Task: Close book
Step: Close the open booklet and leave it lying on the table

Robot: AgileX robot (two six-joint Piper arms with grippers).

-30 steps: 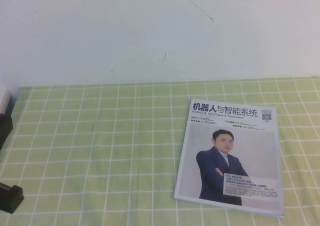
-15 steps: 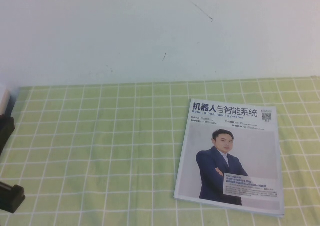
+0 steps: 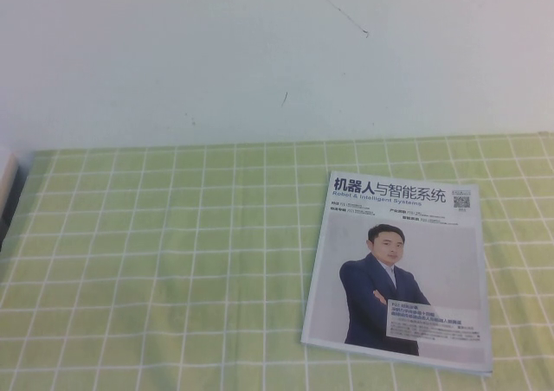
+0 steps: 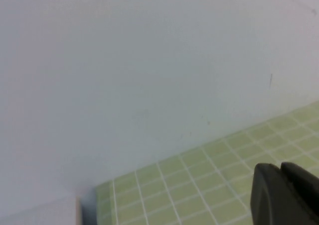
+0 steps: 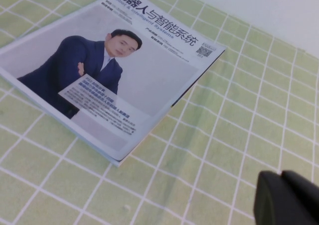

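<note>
Left arm's dark bits have gone from high view's left edge vs. a sec ago. Left hand closed, empty, held back out of high view, facing the wall and cloth's far edge. Right hand closed, empty, over cloth near book. Book lies shut, cover up, right side of surface. Prob. light, thin, floppy, glossy; take the free edge. No containers.

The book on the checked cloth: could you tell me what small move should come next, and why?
Probably just park both arms: the book lies closed, cover up. The left gripper is back out of the high view; the right gripper hangs clear of the book.
</note>
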